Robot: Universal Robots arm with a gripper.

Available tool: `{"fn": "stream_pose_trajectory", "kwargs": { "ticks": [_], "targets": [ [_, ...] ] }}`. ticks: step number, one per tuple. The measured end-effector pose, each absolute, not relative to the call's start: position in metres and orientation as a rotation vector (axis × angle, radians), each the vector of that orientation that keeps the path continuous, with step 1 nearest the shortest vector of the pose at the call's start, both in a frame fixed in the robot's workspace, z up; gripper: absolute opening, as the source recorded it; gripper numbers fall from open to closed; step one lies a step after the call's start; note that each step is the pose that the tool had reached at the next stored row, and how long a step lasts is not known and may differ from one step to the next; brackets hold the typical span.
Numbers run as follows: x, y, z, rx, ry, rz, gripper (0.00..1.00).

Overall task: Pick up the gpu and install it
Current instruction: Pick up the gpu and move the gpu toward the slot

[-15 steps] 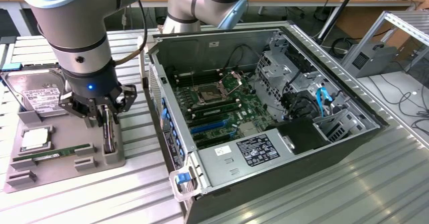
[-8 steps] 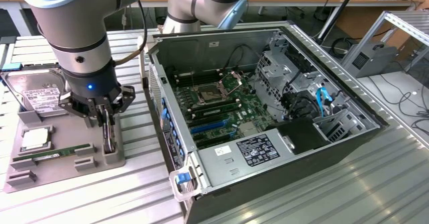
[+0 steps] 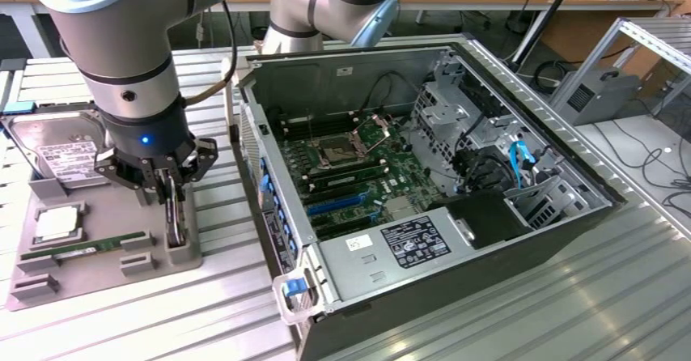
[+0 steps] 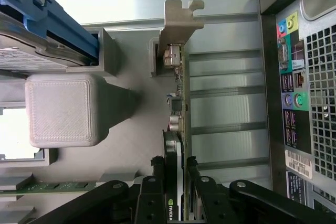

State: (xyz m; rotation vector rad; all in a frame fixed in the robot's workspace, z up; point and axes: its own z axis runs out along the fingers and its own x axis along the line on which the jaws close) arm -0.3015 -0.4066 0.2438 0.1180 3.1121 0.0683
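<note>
The gpu (image 3: 176, 230) is a thin dark card standing on edge in a slot of the grey holder tray (image 3: 108, 273), at the exterior view's left of the computer case. My gripper (image 3: 170, 197) comes down on it from above, its fingers pressed against both faces of the card's upper edge. In the wrist view the gpu (image 4: 180, 103) runs away from the gripper (image 4: 176, 174), and its silver bracket (image 4: 180, 20) is at the far end. The fingers (image 4: 156, 174) clamp the card. The card still sits in the tray slot.
On the same tray lie a silver hard drive (image 3: 65, 155) with a white label, a green memory stick (image 3: 99, 246) and a silver square chip (image 3: 57, 225). The open computer case (image 3: 519, 215) with its motherboard (image 3: 357, 167) lies at the exterior view's right. Its rear ports (image 4: 294, 103) are close to the card.
</note>
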Motion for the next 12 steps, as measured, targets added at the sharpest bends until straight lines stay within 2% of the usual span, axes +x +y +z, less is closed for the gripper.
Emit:
{"fn": "stream_pose_trajectory", "kwargs": {
  "ticks": [6,7,12],
  "targets": [
    [-0.302,-0.407,0.254,0.118,3.112,0.071,0.27],
    [-0.302,-0.407,0.266,0.118,3.113,0.092,0.27],
    [-0.302,-0.407,0.271,0.119,3.112,0.107,0.27]
  ]
}}
